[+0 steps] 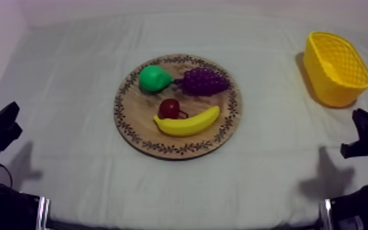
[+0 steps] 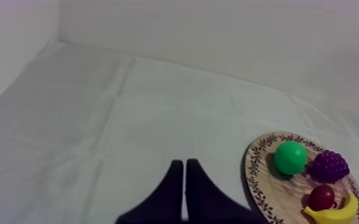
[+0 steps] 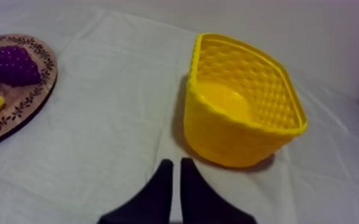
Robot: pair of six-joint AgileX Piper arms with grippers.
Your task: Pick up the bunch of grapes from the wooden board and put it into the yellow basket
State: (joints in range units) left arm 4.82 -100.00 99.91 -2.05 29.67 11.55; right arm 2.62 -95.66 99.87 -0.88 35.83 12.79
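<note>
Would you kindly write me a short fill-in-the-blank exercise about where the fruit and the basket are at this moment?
1. On the wooden board, the bunch of grapes lies right beside the green ____.
2. The small red fruit rests against the ____.
3. The yellow basket stands at the robot's ____ side of the table.
Missing words: pear; banana; right.

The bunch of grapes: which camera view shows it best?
The top view: the bunch of grapes lies whole on the wooden board beside the pear. In the left wrist view the bunch is farther off, beside the pear. In the right wrist view it lies near the board's rim.
</note>
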